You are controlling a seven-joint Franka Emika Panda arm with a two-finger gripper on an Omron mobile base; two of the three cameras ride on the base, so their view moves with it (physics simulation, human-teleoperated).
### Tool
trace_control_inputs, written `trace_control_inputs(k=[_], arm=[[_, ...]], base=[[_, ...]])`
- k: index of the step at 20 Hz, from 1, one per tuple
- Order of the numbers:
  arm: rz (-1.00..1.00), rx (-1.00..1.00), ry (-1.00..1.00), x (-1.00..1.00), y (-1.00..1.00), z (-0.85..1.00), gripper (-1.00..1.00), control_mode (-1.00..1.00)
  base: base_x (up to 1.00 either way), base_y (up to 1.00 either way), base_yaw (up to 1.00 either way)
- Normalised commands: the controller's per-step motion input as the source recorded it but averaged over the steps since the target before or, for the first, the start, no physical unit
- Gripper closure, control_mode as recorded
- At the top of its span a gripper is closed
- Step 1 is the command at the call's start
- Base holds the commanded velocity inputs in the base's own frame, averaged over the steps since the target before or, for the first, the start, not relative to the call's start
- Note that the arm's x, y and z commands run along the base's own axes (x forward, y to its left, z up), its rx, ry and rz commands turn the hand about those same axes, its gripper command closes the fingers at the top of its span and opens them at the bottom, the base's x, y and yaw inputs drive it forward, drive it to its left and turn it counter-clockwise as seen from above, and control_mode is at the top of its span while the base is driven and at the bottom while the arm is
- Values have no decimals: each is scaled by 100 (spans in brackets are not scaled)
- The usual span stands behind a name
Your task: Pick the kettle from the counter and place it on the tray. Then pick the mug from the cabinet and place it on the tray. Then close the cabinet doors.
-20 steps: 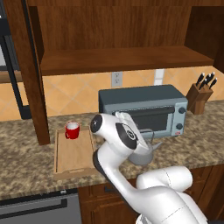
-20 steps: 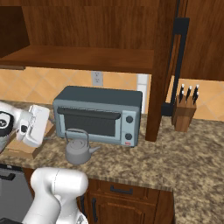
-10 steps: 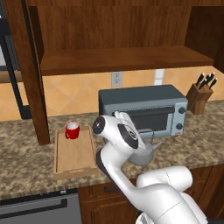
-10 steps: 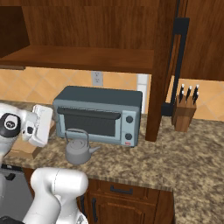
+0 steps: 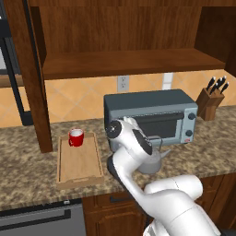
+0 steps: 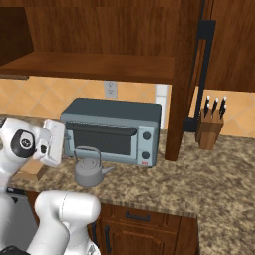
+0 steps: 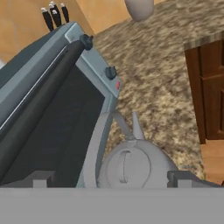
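On the left of the counter (image 5: 27,177) lies the tray (image 5: 79,162), its long axis running from the front edge toward the wall; inside it, at the far end, stands the mug (image 5: 76,137), upright and touching the tray floor; the rest of the tray is bare wood. The kettle (image 6: 89,172) is not in the tray — it sits on the counter just in front of the toaster oven (image 6: 113,130), to the right of the tray, its spout turned to the right in the right base view and its wire handle arched upright over the lid.

The gripper (image 7: 111,178) hangs to the left of the kettle, tilted toward it, with its fingers (image 7: 183,178) spread wide, holding nothing; in the hand view the two tips stand on both sides of the kettle body, and the handle rises between them toward the oven door. So the coming move, as I judge it, is a move to the right and down along the gripper's own slanted line until the handle lies between the fingers; the handle is thin, so the fingers must close across it, not along it.

Higher up, the cabinet (image 5: 124,64) stands open; its shelf is bare; one door (image 6: 189,74) is swung out to the right, with the knife block (image 6: 210,127) just beyond it.
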Motion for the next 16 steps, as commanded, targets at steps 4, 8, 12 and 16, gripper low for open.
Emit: trace_control_inputs(k=[4, 8, 12, 16], arm=[[2, 10, -10, 20, -3, -7, -100, -100], [0, 5, -9, 22, -2, -6, -100, -100], [0, 4, -3, 22, -3, -17, -100, -100], [0, 4, 0, 19, -1, -20, -100, -100]], base=[[0, 0, 0], [0, 0, 0], [0, 0, 0], [0, 0, 0]])
